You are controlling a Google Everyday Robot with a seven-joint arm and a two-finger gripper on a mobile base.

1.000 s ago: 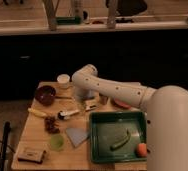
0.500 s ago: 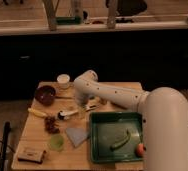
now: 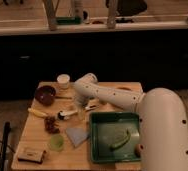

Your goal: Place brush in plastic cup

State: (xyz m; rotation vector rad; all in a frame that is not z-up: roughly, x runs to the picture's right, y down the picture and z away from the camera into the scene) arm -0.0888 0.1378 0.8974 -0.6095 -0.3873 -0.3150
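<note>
Camera view: slim white-handled dish brush (image 3: 68, 114) w/ small dark round head lies flat mid-left on wooden table (image 3: 37, 135); short translucent light-green plastic cup (image 3: 56, 143) stands nearer front edge, apart from it. Brush prob. light, stiff, slick plastic, so best taken mid-handle across the narrow width to stop it swinging. White arm (image 3: 112, 97) reaches in from right, wrist pointing down, gripper (image 3: 80, 109) low at handle's right end; apart or closed, can't tell.

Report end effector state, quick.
End effector: cannot be told; it is down beside the brush, near its white handle.
</note>
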